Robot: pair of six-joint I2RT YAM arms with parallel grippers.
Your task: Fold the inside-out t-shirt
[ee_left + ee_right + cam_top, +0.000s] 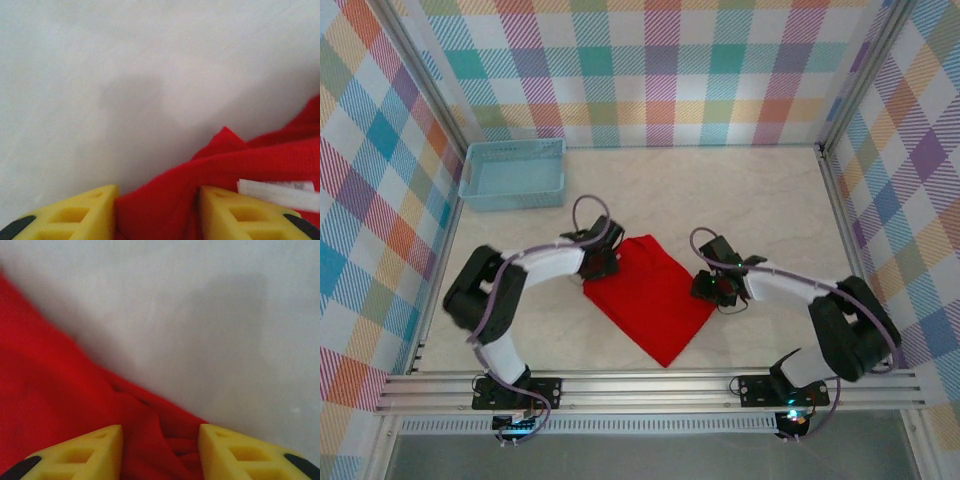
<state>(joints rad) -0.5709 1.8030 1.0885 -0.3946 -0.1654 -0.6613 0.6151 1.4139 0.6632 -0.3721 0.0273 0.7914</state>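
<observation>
shirt (pixel 650 300) soft, floppy, light. left gripper (pixel 157 197) and right gripper (pixel 160 435) both apart, straddling bunched edges; pinch there.

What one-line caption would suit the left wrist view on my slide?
Yellow fingers straddle a fold of the red t-shirt, its white tag at right, on a pale table.

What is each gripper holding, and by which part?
Cannot tell. An edge of the shirt lies between each gripper's fingers: the left gripper by the white tag, the right gripper at a bunched fold. Neither pair has visibly clamped it.
</observation>
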